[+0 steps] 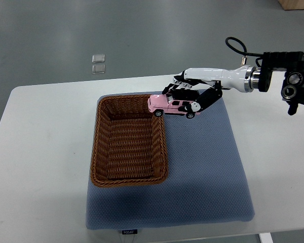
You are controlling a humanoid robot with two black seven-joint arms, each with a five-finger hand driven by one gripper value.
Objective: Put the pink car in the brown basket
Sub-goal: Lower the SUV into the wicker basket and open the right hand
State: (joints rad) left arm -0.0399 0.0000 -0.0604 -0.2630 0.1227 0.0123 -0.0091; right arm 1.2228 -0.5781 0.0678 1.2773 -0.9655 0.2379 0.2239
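Top view: right hand (185, 96) gripping pink car (173, 106) beside brown basket (97, 147) rim

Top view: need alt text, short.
The robot's right hand holds a pink toy car just above the far right corner of an empty brown wicker basket. The basket sits on a blue mat on a white table.
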